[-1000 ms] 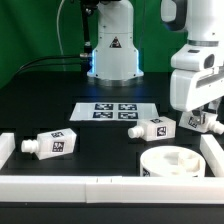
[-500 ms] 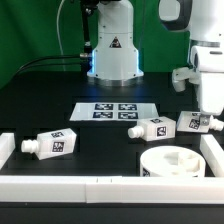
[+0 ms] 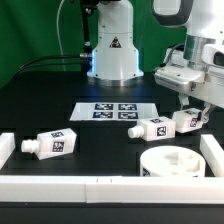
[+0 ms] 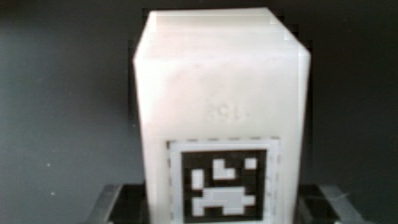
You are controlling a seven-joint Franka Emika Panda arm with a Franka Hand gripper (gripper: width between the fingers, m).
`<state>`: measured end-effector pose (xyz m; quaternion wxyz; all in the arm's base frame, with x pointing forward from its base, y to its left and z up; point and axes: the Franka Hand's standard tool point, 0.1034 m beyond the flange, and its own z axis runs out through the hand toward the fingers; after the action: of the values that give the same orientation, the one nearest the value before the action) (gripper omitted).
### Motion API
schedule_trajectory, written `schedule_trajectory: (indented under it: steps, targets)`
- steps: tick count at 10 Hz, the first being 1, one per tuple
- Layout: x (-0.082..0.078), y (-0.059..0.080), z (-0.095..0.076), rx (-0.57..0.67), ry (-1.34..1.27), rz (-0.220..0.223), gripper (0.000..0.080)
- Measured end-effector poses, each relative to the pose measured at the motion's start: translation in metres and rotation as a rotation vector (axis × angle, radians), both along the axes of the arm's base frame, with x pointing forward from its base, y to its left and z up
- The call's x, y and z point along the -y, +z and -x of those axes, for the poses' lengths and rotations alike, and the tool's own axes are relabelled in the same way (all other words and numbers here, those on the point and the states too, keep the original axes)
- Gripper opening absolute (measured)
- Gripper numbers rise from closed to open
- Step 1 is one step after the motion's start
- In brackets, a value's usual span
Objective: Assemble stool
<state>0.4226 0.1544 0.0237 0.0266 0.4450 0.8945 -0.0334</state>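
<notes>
Seat [image 3: 180, 160] lies hollow side up on the worktop [image 3: 40, 100], near the rails [image 3: 60, 185]. One leg [image 3: 52, 145] and a second leg [image 3: 152, 128] lie loose. The claw [image 3: 194, 108] clamps a third leg [image 3: 187, 122], tilted.

The seat [image 3: 168, 166] lies before the marker board [image 3: 112, 111], toward the exterior view's right.

White disc seat [image 3: 175, 160] flat; outer leg [image 3: 53, 145], middle leg [image 3: 152, 129] lying sideways; third leg [image 3: 188, 120] tilted, tag showing.

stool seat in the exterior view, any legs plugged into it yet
No, the seat carries no leg: two legs lie on the table, the third leg in the gripper.
</notes>
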Motion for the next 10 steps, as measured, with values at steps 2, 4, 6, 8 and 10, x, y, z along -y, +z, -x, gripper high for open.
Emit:
schedule_trajectory:
  steps: [2, 4, 6, 8, 10]
  targets:
    - [0.004, -0.001, 0.000, -0.005, 0.126, 0.013, 0.0334]
    - [0.000, -0.003, 0.002, -0.068, 0.400, 0.057, 0.0334]
    - [-0.001, -0.004, 0.005, -0.111, 0.653, 0.066, 0.0334]
    - [0.004, -0.004, 0.003, -0.115, 0.734, 0.079, 0.0334]
    - [0.007, -0.004, 0.002, -0.121, 0.846, 0.097, 0.0334]
